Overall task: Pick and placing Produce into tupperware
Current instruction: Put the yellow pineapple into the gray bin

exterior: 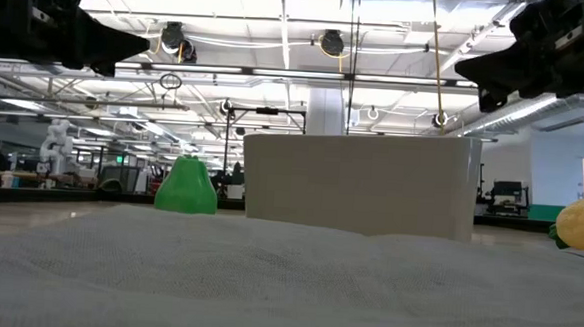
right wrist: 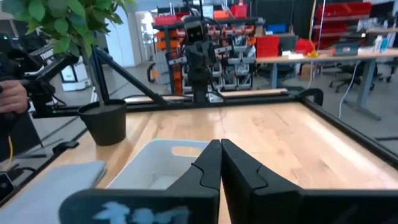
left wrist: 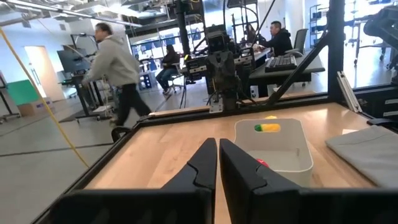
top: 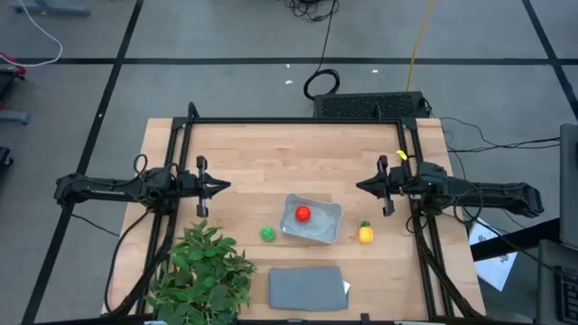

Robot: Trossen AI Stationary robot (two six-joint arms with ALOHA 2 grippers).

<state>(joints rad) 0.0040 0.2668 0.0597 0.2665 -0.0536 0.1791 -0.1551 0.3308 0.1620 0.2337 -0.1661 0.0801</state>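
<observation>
Both my fingers pinched together, empty: left, right. Red round toy inside grey rectangular tupperware. Green round toy, yellow green-topped toy just beside walls on wooden surface. Risk: fingers clip wall, container slides.

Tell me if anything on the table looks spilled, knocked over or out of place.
Nothing stands out. The red piece sits inside the tupperware; the green piece and yellow piece rest on the table beside it.

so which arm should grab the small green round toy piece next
Left, probably. The green round toy piece lies on the left side of the grey plastic container, nearer the left gripper. The right gripper sits nearer the yellow piece. Both are shut.
</observation>
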